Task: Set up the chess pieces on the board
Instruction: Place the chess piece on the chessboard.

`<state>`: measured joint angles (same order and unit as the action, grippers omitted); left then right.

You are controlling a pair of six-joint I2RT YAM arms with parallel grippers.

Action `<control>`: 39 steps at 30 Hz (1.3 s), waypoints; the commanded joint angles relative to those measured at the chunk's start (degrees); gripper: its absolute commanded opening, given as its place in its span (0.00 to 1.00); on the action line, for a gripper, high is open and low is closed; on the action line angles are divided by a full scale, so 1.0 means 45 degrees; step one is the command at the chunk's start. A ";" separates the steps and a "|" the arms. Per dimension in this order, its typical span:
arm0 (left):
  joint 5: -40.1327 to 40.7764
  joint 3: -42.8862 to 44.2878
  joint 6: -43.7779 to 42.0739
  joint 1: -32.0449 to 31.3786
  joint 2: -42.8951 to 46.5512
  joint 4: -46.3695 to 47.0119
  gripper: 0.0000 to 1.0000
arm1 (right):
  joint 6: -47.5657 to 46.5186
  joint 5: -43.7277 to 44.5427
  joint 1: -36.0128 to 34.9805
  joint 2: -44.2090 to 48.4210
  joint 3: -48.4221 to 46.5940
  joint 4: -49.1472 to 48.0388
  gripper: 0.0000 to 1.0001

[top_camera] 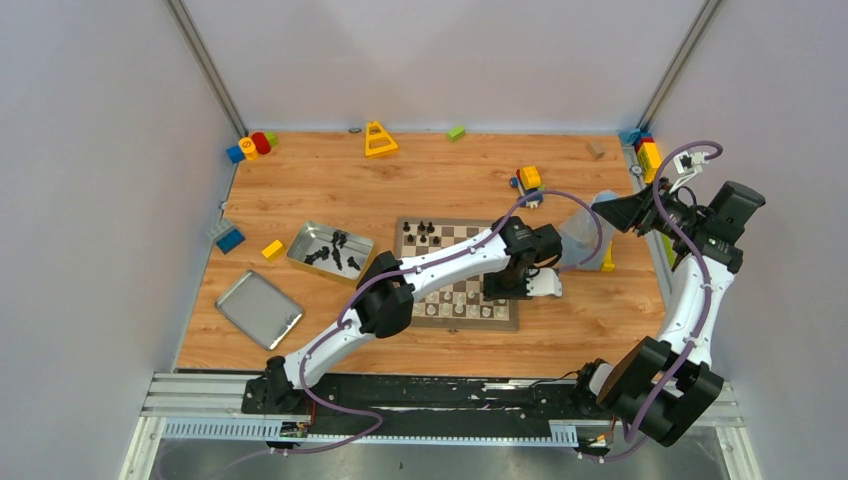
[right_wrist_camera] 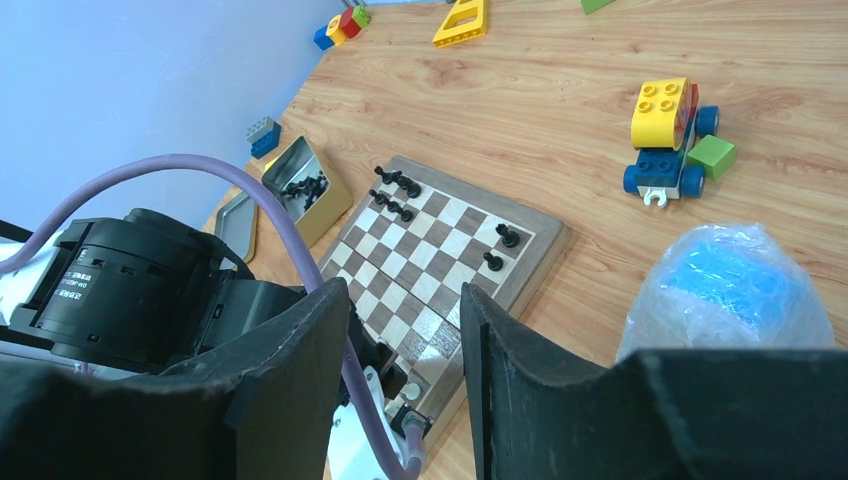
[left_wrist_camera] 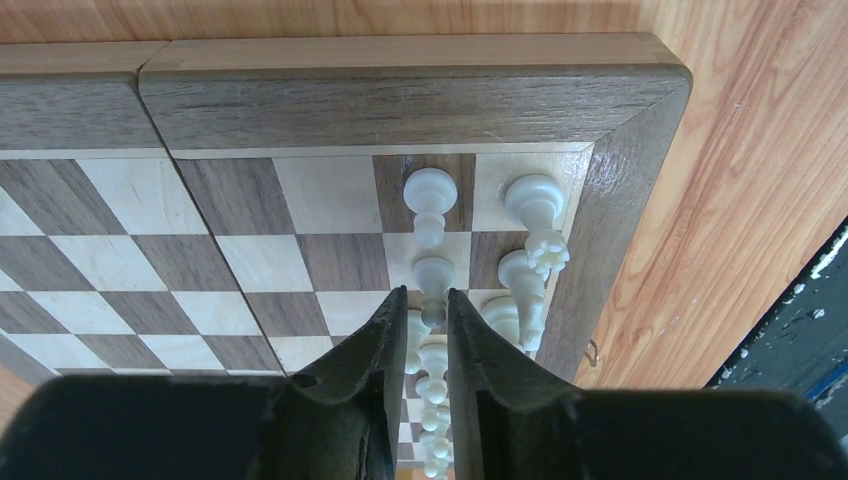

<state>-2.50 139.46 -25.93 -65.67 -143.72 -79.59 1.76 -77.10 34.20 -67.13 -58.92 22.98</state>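
Chess pieces point(left_wrist_camera: 432, 195) white, partly hidden by left fingers point(left_wrist_camera: 370, 370), grip unclear, right fingers point(right_wrist_camera: 290, 370) spread

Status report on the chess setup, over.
Left end effector narrowly open, straddling white pieces at the board corner. Right end effector open, empty, off to the side. Black pieces partly on board, others in tin. No clutter on board.

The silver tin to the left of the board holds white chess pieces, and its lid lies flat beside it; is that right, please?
Not quite: the pieces in the tin are black, not white, as the top external view shows. The rest holds: the tin sits left of the board, and its lid lies flat beside it.
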 commanded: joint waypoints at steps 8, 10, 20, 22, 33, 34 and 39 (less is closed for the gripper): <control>-0.0357 0.0410 -0.0076 -0.0192 0.0199 0.0245 0.17 | -0.0332 -0.0483 0.0063 0.0016 0.0043 -0.0295 0.46; -0.0376 0.0414 -0.0060 -0.0192 0.0200 0.0238 0.15 | -0.0332 -0.0465 0.0074 0.0026 0.0044 -0.0289 0.46; -0.0705 0.0466 0.0021 -0.0192 0.0278 0.0300 0.13 | -0.0322 -0.0495 0.0077 0.0016 0.0064 -0.0300 0.46; -0.0727 0.0478 0.0048 -0.0192 0.0275 0.0309 0.13 | -0.0331 -0.0506 0.0072 -0.0003 0.0064 -0.0287 0.46; -0.0636 0.0432 0.0123 -0.0192 0.0258 0.0414 0.22 | -0.0332 -0.0523 0.0077 0.0016 0.0065 -0.0283 0.46; -0.0635 0.0434 0.0144 -0.0202 0.0278 0.0444 0.23 | -0.0323 -0.0523 0.0074 0.0016 0.0065 -0.0295 0.46; -0.0423 0.0429 0.0143 -0.0197 0.0419 0.0548 0.27 | -0.0329 -0.0547 0.0066 -0.0025 0.0064 -0.0300 0.46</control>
<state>-4.08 139.46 -25.80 -65.69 -143.70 -78.76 1.76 -77.47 34.28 -67.13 -58.87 22.94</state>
